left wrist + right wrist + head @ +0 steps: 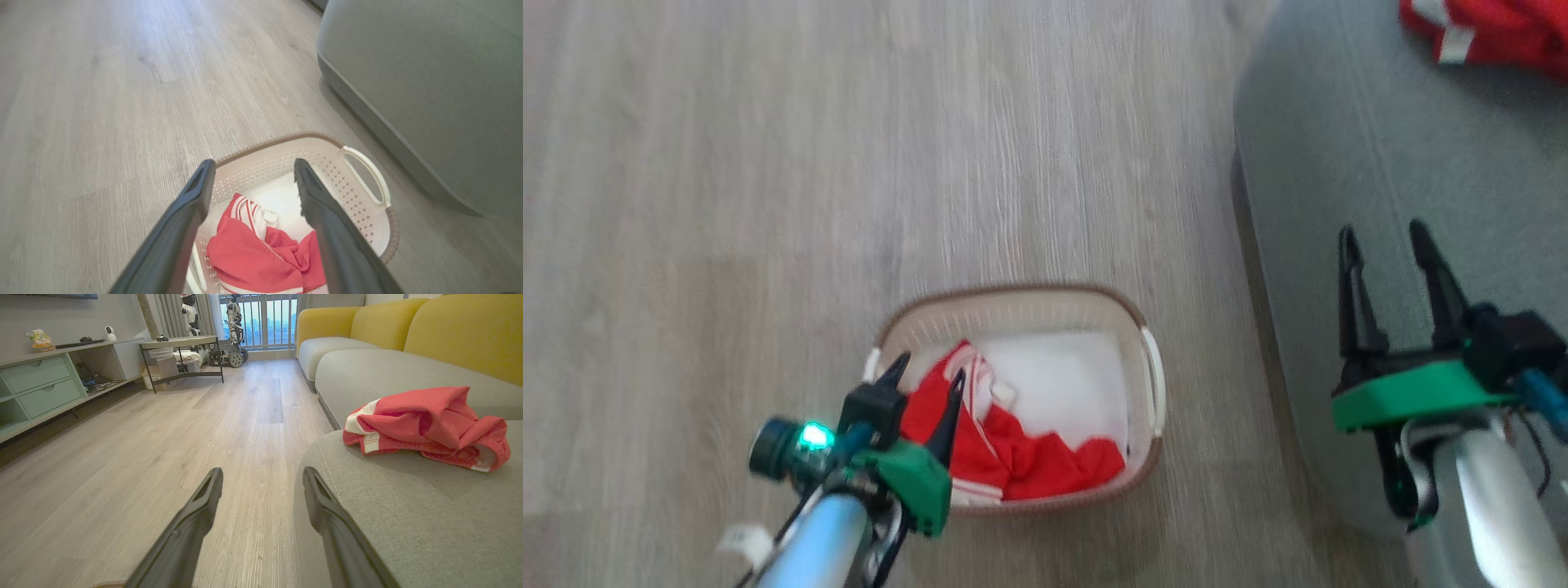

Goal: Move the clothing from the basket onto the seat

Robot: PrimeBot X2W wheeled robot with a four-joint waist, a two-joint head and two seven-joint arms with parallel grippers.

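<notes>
You're partway — one red garment [429,420] lies on the seat [1339,163], yet more clothing [1029,461] sits in the basket [1013,290] beneath your left gripper [929,369] — both it and the right gripper [1383,230] spread and empty.

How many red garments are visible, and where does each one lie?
2. One garment lies in the basket, partly over the white liner sheet. The second garment lies on the grey-green seat. Others could be hidden beneath the fabric in the basket.
</notes>
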